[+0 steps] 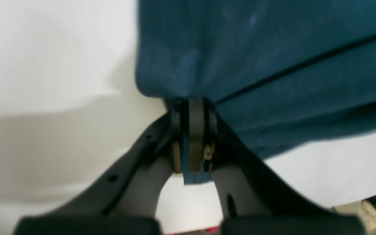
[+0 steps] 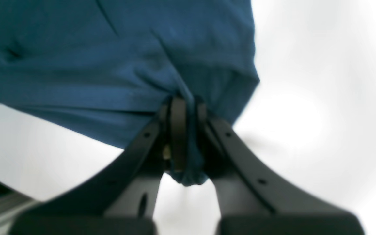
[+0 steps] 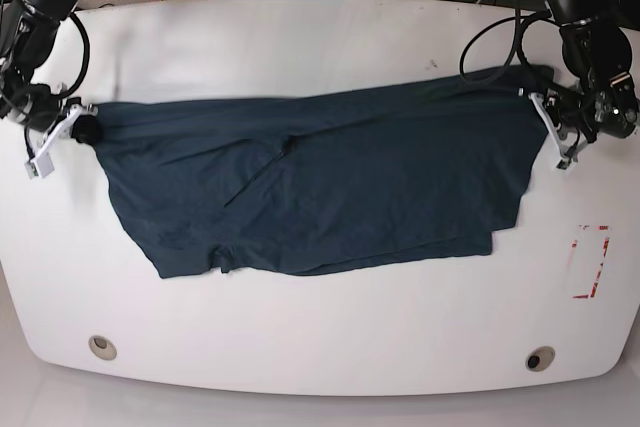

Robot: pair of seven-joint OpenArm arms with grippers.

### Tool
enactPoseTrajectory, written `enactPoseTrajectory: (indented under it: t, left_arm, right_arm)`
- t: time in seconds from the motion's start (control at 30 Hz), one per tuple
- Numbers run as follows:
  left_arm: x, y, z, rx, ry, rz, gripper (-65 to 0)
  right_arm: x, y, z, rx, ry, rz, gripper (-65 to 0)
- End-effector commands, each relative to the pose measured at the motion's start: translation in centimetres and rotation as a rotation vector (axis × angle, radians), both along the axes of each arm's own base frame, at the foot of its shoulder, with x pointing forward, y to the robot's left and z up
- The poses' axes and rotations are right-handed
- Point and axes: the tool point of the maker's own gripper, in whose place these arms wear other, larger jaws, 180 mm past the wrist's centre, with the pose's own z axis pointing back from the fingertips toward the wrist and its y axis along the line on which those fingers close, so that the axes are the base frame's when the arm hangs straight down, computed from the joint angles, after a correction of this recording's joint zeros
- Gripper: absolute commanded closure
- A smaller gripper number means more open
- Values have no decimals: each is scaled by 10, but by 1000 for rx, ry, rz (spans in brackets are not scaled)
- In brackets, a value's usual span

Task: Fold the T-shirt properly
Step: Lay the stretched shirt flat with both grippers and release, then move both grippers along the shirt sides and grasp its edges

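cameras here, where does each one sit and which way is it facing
Left wrist: behind the left claw, looking along it at pinched T-shirt cloth over the white table.
Right wrist: behind the right claw, same kind of view, cloth bunched between its fingers.
Base: high above, looking down at the shirt stretched between both arms.
Shared: all three show the T-shirt and table.

My left gripper point(image 1: 193, 111) pinches the T-shirt point(image 1: 273, 65) edge at frame centre, cloth filling upper right over the white table point(image 1: 44, 98).
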Motion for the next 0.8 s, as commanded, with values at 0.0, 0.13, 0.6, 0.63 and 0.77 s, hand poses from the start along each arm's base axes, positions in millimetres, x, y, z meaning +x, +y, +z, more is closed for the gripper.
enactPoseTrajectory:
  t: [0.0, 0.13, 0.6, 0.63, 0.77]
  left_arm:
    - [5, 11, 10, 34, -24, 0, 0]
    - [-1, 12, 7, 37, -9, 0, 0]
    - [9, 9, 25, 69, -71, -29, -356]
    - [13, 8, 30, 79, -91, -37, -356]
    - [28, 3, 61, 122, -195, -71, -357]
  right_arm:
    - [-2, -12, 15, -42, -42, -16, 0]
    - [-19, -11, 9, -45, -23, -32, -29]
    - [-31, -18, 22, -61, -70, -78, -522]
    - [-29, -18, 26, -69, -82, -75, -523]
    - [-16, -17, 39, -84, -131, -64, -525]
